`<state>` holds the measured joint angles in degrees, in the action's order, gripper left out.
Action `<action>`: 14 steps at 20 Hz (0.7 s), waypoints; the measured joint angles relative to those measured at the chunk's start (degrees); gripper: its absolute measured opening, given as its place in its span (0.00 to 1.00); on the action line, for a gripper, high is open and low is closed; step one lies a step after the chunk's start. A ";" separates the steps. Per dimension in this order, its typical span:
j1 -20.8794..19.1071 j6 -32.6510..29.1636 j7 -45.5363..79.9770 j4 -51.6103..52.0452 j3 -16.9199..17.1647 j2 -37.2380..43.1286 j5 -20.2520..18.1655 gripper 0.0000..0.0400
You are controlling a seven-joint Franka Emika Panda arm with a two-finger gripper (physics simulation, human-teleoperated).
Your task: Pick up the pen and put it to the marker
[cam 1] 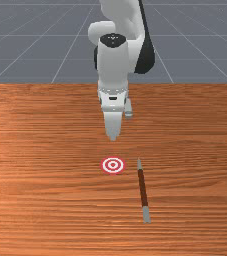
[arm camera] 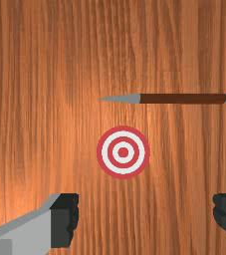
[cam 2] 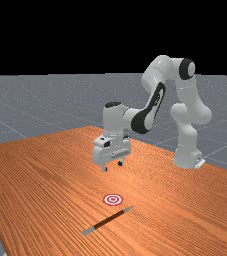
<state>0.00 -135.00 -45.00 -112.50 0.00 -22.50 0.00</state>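
My gripper [cam 2: 112, 166] hangs well above the table in the far view, its fingers apart and nothing between them. In the wrist view the gripper [arm camera: 146, 215] is spread wide, a black pad [arm camera: 68, 219] on each side. The round red-and-white marker [cam 1: 113, 165] lies flat on the wood, in front of the hand in the front view. To the front view's right of it lies the pen [cam 1: 143, 187], brown with grey ends, its pointed tip toward the arm's side. The wrist view has the marker [arm camera: 123, 152] between the pen [arm camera: 183, 98] and the fingers.
The orange-brown table [cam 1: 45, 200] carries the marker and pen, lying close together but apart. Its far edge runs behind the hand in the front view. The arm's base [cam 2: 187, 155] stands at the far view's right.
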 joint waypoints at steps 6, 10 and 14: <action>0.26 -0.10 0.52 0.00 0.24 -0.06 0.58 0.05; 0.40 -0.15 0.80 -0.06 0.36 -0.12 0.89 0.01; 0.45 6.64 0.93 4.37 -0.05 -2.41 0.21 0.00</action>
<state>0.45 -128.36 -44.07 -108.13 -0.05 -24.91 0.21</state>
